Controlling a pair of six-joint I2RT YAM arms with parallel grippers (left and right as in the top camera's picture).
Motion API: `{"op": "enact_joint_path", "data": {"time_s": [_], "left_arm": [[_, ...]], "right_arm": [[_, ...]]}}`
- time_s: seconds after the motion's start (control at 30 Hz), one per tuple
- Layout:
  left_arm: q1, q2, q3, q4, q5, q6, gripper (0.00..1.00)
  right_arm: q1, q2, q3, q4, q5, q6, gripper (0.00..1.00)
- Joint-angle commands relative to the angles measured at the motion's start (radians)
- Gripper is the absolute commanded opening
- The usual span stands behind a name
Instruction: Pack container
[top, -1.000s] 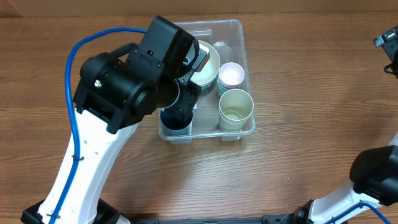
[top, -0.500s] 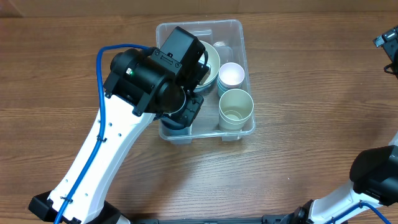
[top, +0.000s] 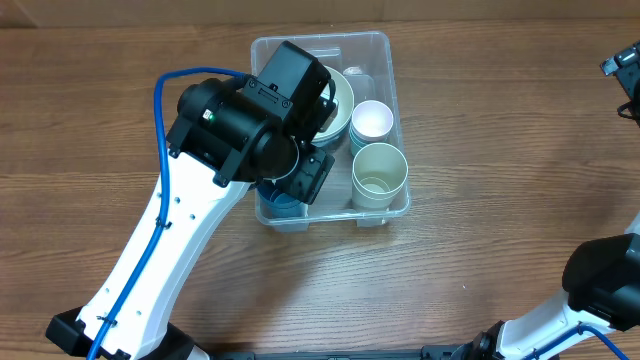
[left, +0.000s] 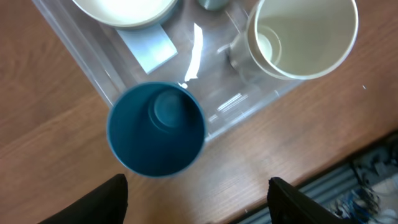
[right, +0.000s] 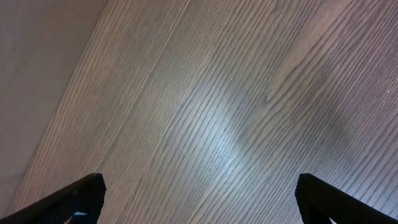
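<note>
Hovering over the container, left gripper released, empty; blue cup sits upright just above it in-frame, left of centre. Right gripper released, far off.

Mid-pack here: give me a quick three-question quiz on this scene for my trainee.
1. True or false: the left gripper is shut on the blue cup.
2. Where does the blue cup stand relative to the container? A) outside its walls B) in one of its corners C) upside down in its middle
3. Fill in: the right gripper, fingers apart, hangs over nothing but the wooden ____.

Key: 1 false, it is open above the cup; 2 B; 3 table.
</note>
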Motion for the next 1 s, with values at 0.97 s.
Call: {"op": "enact_joint_path", "data": {"time_s": [0.97], "left_arm": [[0.772, 0.249, -0.001, 0.324, -0.068, -0.203, 1.0]], "right_arm": [[-0.002, -0.025, 0.021, 0.005, 0.008, 0.008, 1.0]]}}
